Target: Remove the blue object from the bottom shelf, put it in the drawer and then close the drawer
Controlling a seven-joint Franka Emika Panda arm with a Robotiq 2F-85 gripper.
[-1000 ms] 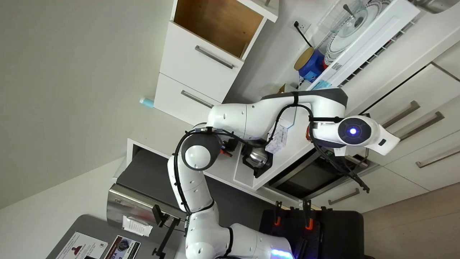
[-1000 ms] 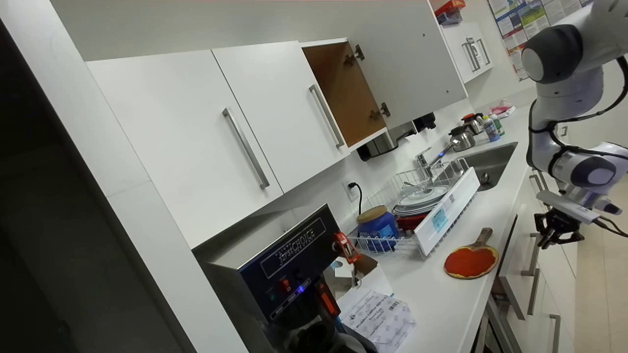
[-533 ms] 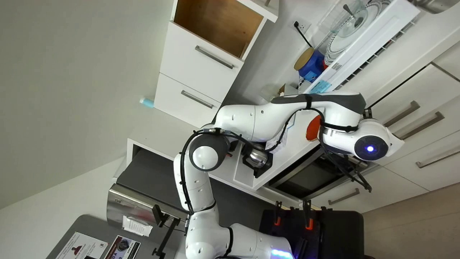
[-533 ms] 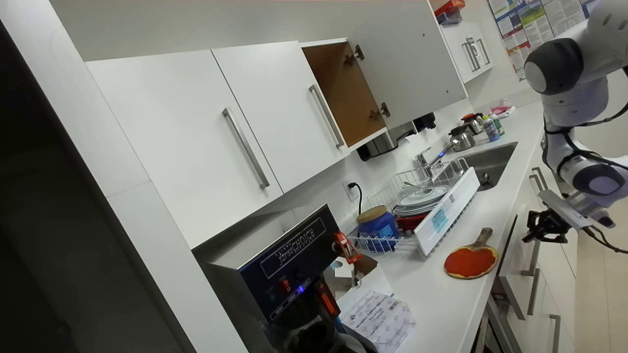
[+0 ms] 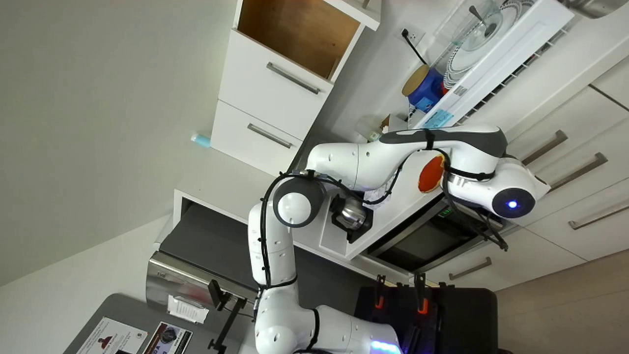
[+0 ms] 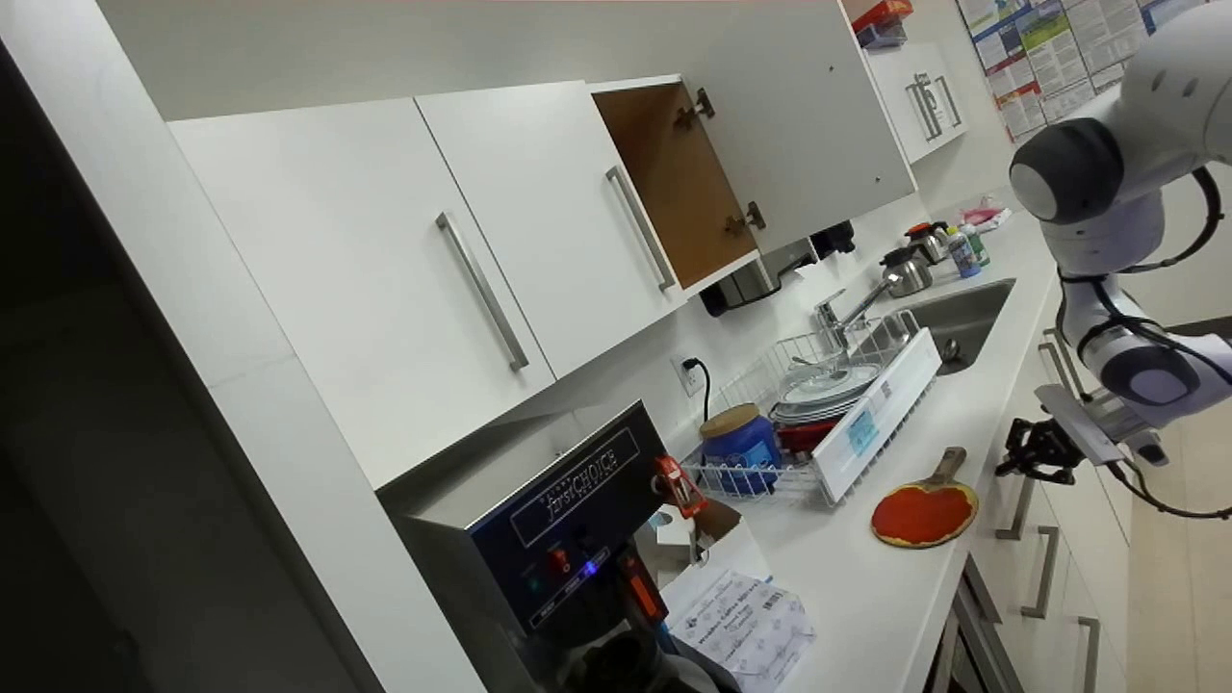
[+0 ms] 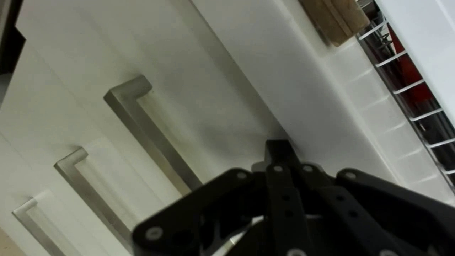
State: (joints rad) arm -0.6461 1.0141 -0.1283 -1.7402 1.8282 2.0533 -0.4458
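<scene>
1. One gripper (image 7: 289,161), at the end of one white arm (image 6: 1174,106), hangs just outside the front edge of the counter (image 6: 837,587), its black fingers (image 7: 279,153) drawn in narrow, close together.
2. By count: three bar handles (image 7: 154,142) in the wrist view, one paddle (image 6: 922,517) with a red face, one dish rack (image 6: 897,390), one blue jar (image 6: 739,454) with a tan lid, two metal jugs (image 6: 907,276), two bottles (image 6: 962,255) and one sink (image 6: 974,306). Plates (image 6: 830,385) in the rack overlap too much to number.
3. Top drawer (image 7: 209,113) sits pushed in, its front lined up beneath the counter's front edge, directly before the gripper; whether the fingers touch its upper edge cannot be told. Where the task's blue object lies cannot be told either.
4. On the white counter, the paddle lies flat beside the front edge, its wooden handle (image 6: 950,464) toward the sink end. The dish rack runs toward the back edge, the blue jar standing in its near end. Past it come the sink, then the jugs and bottles at the far end.
5. At the near end of the back edge stands one machine (image 6: 582,510) lettered "firstCHOICE," one printed white box (image 6: 743,626) beside it. Above, two cabinet doors (image 6: 327,279) are closed; one open door (image 6: 799,125) bares a brown interior (image 6: 664,183), seen in both exterior views. Pale floor (image 6: 1169,577) runs below the drawers.
</scene>
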